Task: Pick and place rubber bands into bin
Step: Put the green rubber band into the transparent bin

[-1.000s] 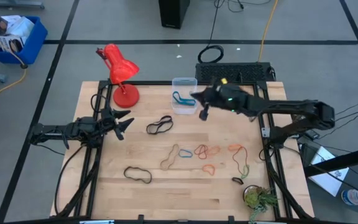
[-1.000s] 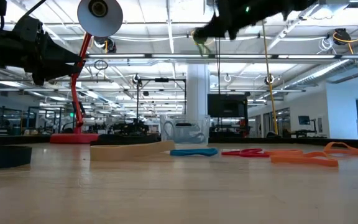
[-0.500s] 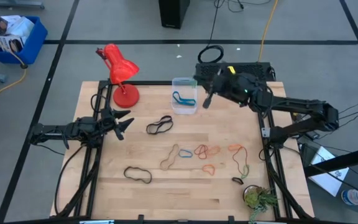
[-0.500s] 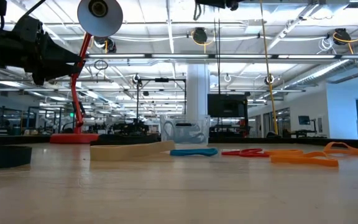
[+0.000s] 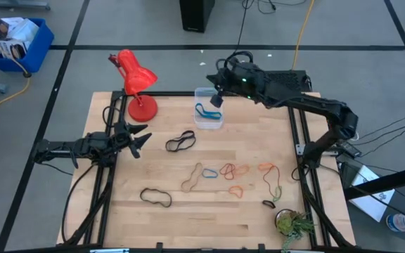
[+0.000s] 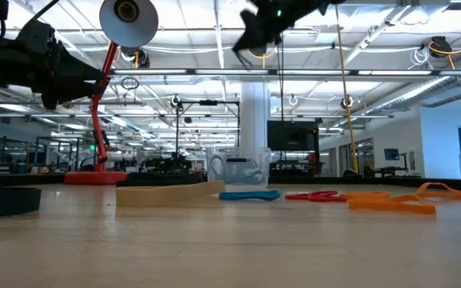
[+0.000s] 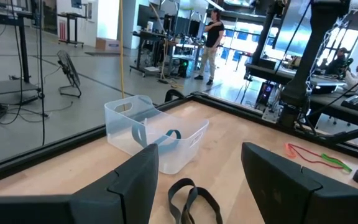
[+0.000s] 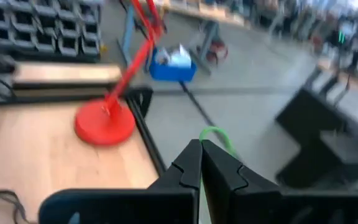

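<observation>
High view: a green rubber band (image 8: 216, 138) is pinched in the right gripper (image 5: 216, 99), fingers shut, at the bin's (image 5: 208, 126) 12 o'clock rim for release; left gripper (image 5: 140, 137) is parked part open.

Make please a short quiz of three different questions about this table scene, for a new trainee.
1. True or false: the right gripper is shut on a green rubber band.
2. What already lies in the clear bin? A) blue band B) black band C) nothing
3. Which gripper is open?

Key: 1 true. 2 A, the blue band. 3 The left gripper, waiting at the table's left side.
</observation>
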Available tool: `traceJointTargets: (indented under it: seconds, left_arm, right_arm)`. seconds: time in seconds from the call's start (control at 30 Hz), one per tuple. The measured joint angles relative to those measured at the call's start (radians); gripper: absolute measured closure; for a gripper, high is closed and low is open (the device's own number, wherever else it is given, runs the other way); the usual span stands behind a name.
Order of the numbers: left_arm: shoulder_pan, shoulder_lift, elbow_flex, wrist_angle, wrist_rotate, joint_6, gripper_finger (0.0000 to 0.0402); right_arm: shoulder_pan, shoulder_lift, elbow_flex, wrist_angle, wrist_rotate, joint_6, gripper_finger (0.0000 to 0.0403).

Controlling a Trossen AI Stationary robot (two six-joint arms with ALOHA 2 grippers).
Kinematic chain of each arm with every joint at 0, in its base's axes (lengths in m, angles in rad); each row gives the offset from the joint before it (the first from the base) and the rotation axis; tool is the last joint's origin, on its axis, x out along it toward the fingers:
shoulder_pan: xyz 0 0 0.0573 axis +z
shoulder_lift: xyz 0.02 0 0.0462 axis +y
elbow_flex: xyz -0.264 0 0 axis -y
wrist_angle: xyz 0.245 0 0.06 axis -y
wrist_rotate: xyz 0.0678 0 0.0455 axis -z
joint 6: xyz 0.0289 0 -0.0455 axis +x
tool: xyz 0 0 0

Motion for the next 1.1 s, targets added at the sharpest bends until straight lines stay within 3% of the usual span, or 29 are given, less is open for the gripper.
traceJointTargets:
  seconds: [0.23,0.53,1.1]
  left_arm:
    - [0.0,0.0,0.0,-0.001,0.0,0.001,0.0165]
    - [0.0,0.0,0.0,-0.002,0.0,0.003,0.0165]
    - [0.0,0.0,0.0,-0.003,0.0,0.012,0.0165]
  right_arm:
    - [-0.063,0.162,0.0,-0.171,-0.003,0.064,0.0403]
    - [-0.069,0.334,0.0,-0.184,-0.031,0.065,0.0403]
    - [-0.07,0.396,-0.034,-0.174,-0.057,0.095,0.0403]
